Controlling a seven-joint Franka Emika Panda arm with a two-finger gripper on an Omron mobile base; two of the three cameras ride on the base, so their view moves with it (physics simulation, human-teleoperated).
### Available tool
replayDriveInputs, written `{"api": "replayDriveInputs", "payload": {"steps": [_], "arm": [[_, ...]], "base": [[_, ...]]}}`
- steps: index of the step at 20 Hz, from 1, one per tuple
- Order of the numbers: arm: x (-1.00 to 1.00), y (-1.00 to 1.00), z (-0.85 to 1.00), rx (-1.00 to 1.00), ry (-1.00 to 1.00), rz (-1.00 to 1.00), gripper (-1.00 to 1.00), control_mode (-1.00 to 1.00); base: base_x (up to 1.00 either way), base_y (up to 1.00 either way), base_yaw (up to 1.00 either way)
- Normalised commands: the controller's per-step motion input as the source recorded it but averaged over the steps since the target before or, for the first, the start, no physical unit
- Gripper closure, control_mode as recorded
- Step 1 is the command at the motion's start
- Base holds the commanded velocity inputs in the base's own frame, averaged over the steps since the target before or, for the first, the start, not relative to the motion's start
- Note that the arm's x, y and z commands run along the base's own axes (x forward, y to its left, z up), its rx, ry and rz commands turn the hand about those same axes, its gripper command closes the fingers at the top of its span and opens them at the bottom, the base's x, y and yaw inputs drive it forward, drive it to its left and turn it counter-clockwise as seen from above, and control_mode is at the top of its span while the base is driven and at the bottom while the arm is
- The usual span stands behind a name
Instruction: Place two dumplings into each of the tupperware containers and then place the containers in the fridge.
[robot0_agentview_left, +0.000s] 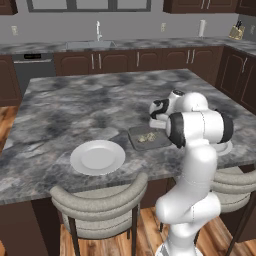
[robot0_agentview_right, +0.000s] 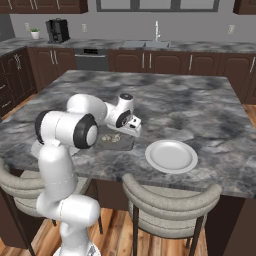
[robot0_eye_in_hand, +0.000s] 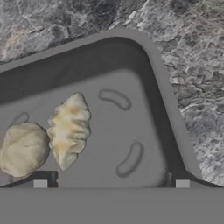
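The grey marble island surface (robot0_agentview_left: 75, 110) carries everything, with 2 padded stools (robot0_agentview_left: 100, 202) tucked along its near edge. A round white plate (robot0_agentview_left: 97, 156) lies empty near that edge, well apart from the dark grey tupperware container (robot0_agentview_left: 148, 138). The white arm folds forward over the surface, its hand pointing down just above the container. The pincer (robot0_eye_in_hand: 111, 183) stands wide open, gripping nothing. 2 dumplings (robot0_eye_in_hand: 68, 129) lie side by side, touching, on the container's floor.

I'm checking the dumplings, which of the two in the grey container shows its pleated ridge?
The pleated dumpling, nearer the dark grey container's rounded corner in the hand view; the dumpling beside it looks smooth and rounded.
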Motion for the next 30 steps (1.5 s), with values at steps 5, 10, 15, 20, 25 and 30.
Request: {"api": "replayDriveInputs", "payload": {"steps": [5, 10, 15, 20, 25, 30], "arm": [[-0.75, -0.13, 0.07, 0.00, -0.02, -0.12, -1.00, -1.00], [0.14, -0.04, 0.00, -0.01, 0.00, -0.06, -1.00, -1.00], [0.39, -0.11, 0.00, 0.00, 0.02, -0.11, -1.00, -1.00], [0.29, -0.18, 0.00, 0.00, 0.06, -0.13, -1.00, -1.00], [0.13, -0.03, -0.27, 0.00, 0.03, -0.03, -1.00, -1.00], [0.26, -0.05, -0.43, 0.01, 0.00, 0.00, -1.00, -1.00]], "base": [[0.00, 0.00, 0.00], [0.00, 0.00, 0.00], [0.00, 0.00, 0.00], [0.00, 0.00, 0.00], [0.00, 0.00, 0.00], [0.00, 0.00, 0.00]]}}
